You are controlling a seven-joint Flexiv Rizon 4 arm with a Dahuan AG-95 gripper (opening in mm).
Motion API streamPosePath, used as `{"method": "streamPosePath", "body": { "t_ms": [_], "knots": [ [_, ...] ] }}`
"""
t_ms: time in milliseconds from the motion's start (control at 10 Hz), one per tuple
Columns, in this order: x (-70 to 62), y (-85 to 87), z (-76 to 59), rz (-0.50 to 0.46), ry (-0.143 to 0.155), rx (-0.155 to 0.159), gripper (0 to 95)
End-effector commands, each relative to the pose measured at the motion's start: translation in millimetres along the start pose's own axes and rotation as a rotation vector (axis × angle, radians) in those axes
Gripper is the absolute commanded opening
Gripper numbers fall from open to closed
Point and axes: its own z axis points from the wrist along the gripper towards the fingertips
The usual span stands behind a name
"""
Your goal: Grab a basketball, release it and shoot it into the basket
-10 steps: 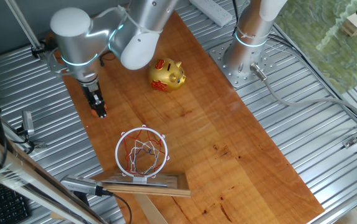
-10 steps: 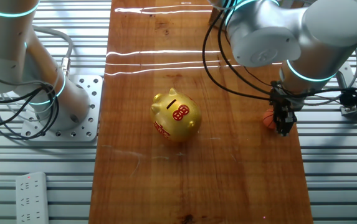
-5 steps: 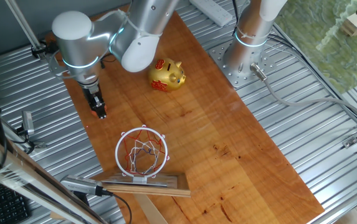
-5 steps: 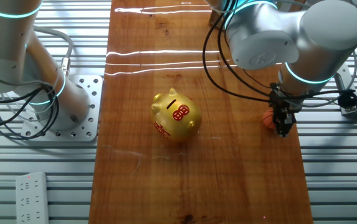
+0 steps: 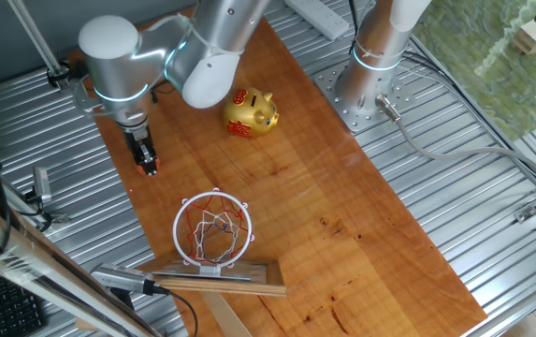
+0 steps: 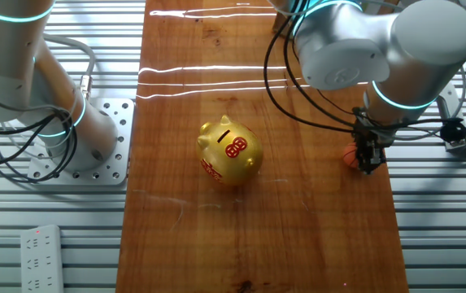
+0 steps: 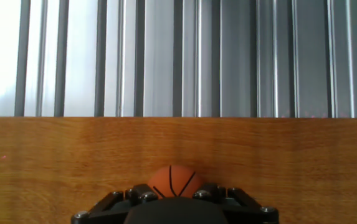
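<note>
The tiny orange basketball with dark seams sits between my fingers at the bottom of the hand view, touching both. My gripper is shut on it, low over the wooden board near its edge. In the other fixed view the ball shows just left of the gripper. In one fixed view the gripper is at the board's left edge, above the basket. The basket has a white ring, a red and white net and a wooden backboard.
A golden piggy bank stands mid-board, right of the gripper, and shows in the other fixed view. A second arm's base stands on the slatted metal table. A power strip lies at the lower left.
My gripper has lowered slightly and closed further, with the ball between its fingers. Nothing else moved.
</note>
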Motion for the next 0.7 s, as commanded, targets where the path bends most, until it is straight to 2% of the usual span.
{"method": "streamPosePath", "body": {
  "t_ms": [100, 300, 600, 700],
  "knots": [
    [-0.3, -0.1, 0.9, -0.001, -0.002, 0.002, 0.0],
    [-1.5, 0.4, -6.8, -0.005, -0.002, 0.002, 0.0],
    [-7.7, 6.4, -40.5, -0.029, -0.018, 0.003, 0.0],
    [-8.8, 8.0, -46.3, -0.033, -0.020, 0.004, 0.0]
  ]
}}
